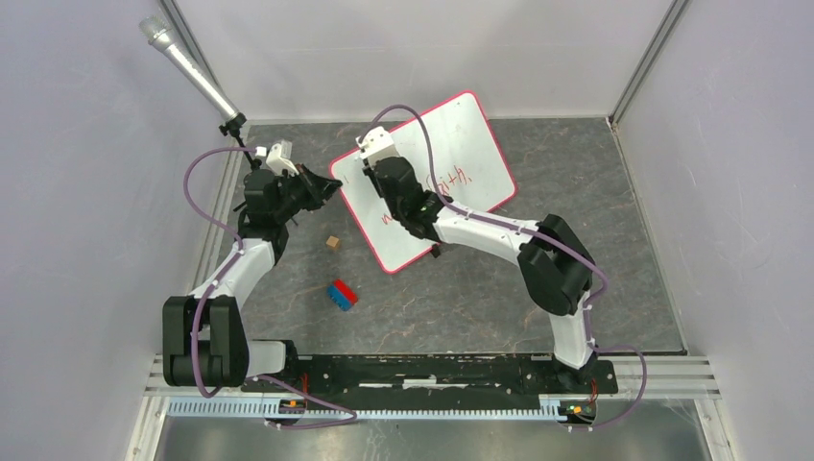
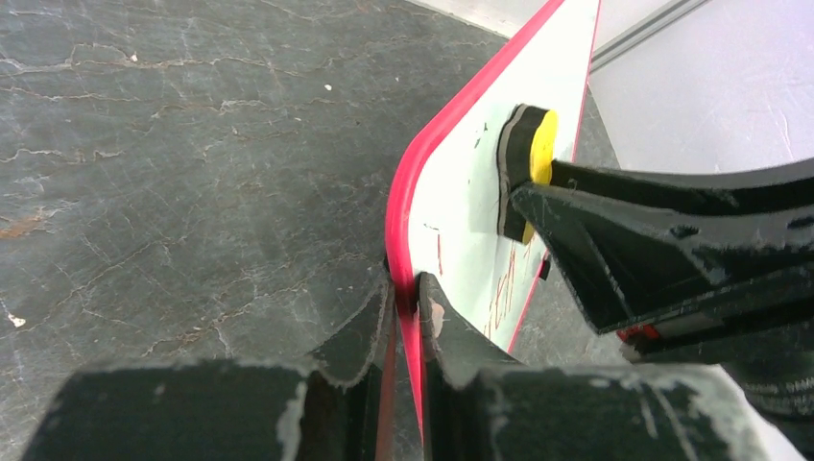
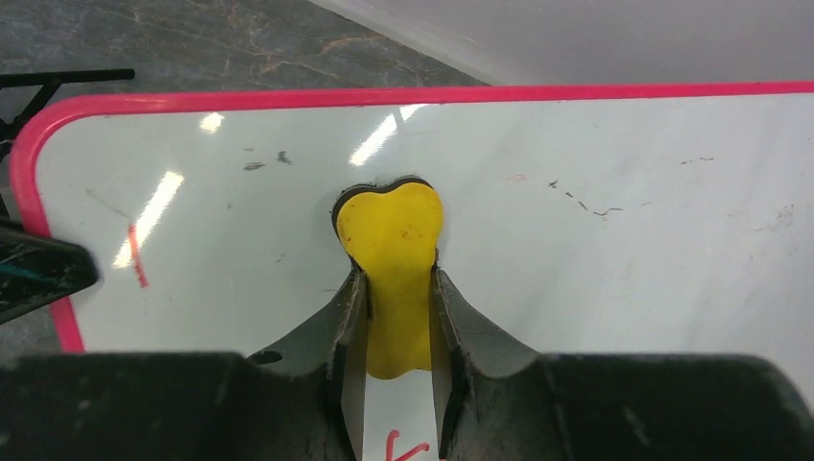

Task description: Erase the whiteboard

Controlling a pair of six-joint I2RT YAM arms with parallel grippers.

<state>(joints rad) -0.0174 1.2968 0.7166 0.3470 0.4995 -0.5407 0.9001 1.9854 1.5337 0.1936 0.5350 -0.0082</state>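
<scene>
**Both grippers on the whiteboard, eraser down**

Top view: the left gripper (image 1: 324, 188) is pinched onto the corner of the whiteboard (image 1: 466, 134), and the board spreads out past its fingertips. The right gripper (image 1: 374, 175) is down on the board face, with red writing (image 1: 451, 181) back along its wrist side. A wooden cube (image 1: 332, 242) and a red-and-blue block (image 1: 341, 294) sit back toward the left arm's base, off the board.

Left wrist: the left gripper (image 2: 408, 300) is clamped tight on the pink rim (image 2: 403, 206), which runs straight ahead of the tips. The yellow eraser (image 2: 543, 144) is against the board (image 2: 461, 192), ahead and to the right.

Right wrist: the right gripper (image 3: 394, 288) squeezes the eraser (image 3: 392, 230), whose head pokes out past the fingertips onto the white surface (image 3: 624, 192).
</scene>
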